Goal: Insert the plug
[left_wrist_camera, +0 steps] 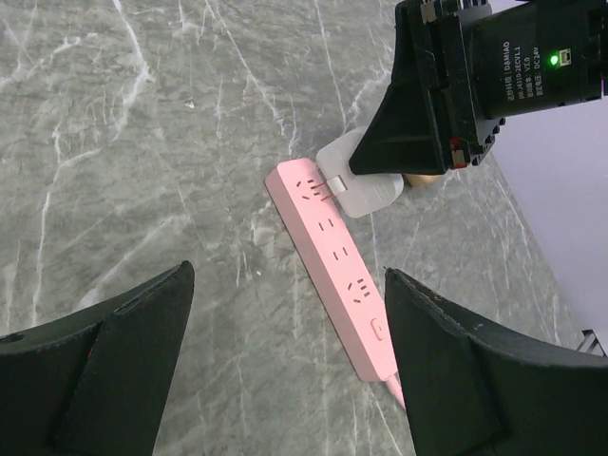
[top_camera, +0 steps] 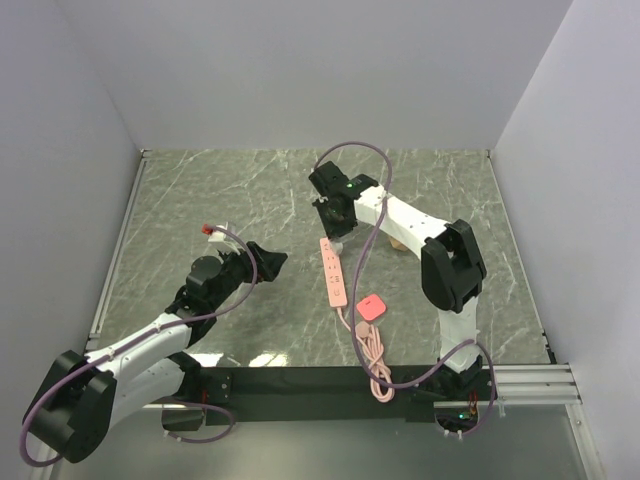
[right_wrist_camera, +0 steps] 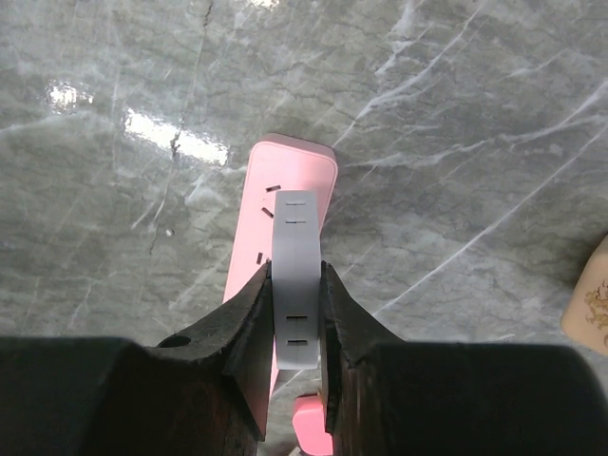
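- The right gripper [right_wrist_camera: 295,285] is pressed on a white plug [right_wrist_camera: 294,237]; one black finger is on each flat side of it.
- The plug stands on its edge over the far end of the long pink power strip [top_camera: 334,272], the end that is away from the arms.
- In the left wrist view, a small metal pin of the plug reaches the top of the strip at the last socket. The white body sits at an angle, partly past the strip's long side. I cannot tell if the pin is inside the hole.
- The strip lies flat on the grey marble table [top_camera: 200,200], near the middle, with its length running away from the arms.
- Its pink cord [top_camera: 372,360] comes out at the near end and lies in loops close to the base of the right arm.
- A small coral-pink square block [top_camera: 372,307] lies flat on the table just right of the strip's near end, beside the cord. No gripper touches it.
- A tan cube [right_wrist_camera: 591,299] rests on the table to the right of the plug, partly under the right arm.
- The left gripper [top_camera: 272,262] is spread wide and holds nothing. It hangs over bare table, well apart from the strip on the left, with its fingers pointing toward the strip.
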Tool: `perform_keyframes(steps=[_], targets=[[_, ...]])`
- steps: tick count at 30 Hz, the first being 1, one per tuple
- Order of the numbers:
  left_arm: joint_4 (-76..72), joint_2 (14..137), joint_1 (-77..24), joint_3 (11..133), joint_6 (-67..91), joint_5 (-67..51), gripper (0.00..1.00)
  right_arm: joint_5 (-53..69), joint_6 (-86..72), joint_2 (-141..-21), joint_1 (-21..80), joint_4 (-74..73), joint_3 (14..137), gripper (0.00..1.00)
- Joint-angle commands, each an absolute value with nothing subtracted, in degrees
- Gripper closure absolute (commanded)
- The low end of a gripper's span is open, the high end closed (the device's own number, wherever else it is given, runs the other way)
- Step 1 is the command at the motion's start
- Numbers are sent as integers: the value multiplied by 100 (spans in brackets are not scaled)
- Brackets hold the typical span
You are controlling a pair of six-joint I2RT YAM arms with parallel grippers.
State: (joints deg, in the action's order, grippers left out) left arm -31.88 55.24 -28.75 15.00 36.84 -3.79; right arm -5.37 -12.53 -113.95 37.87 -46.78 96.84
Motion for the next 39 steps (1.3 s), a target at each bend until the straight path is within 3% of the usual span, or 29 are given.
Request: perform_keyframes(steps=[1,39], targets=[[-3437,5493,-2839,1468,3630,-501,13,-764,-1292,-11487,3814,-4860,10011,100],[-3665,5564,-2795,1371,3700,-747,13,-888,-1406,-11804,4069,-5440,10125,100]])
